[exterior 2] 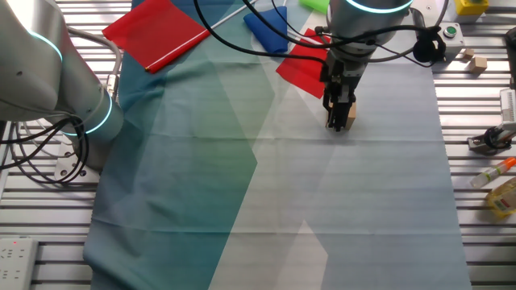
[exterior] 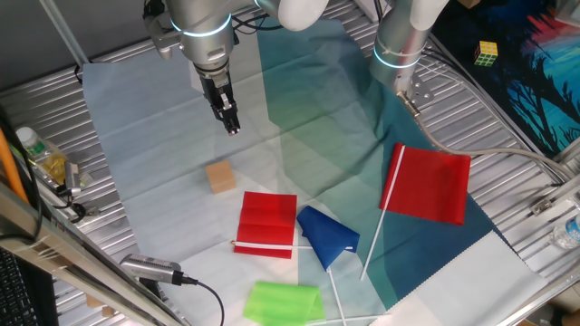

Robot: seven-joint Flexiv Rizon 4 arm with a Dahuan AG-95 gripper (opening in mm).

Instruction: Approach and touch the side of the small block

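The small block (exterior: 220, 177) sits on the pale cloth (exterior: 154, 136) covering the table, near the folded red cloth (exterior: 267, 225). The claw (exterior: 232, 127) hangs above it and apart, fingers narrow and holding nothing. As I judge it, the block lies lower and toward the near edge, so the move is down and forward onto its side

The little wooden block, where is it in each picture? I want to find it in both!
One fixed view: the small block sits left of centre on the pale cloth, below the gripper.
The other fixed view: the block is upper right of centre, half hidden behind the gripper.
Shared landmark: the small red flag lies beside it in both.
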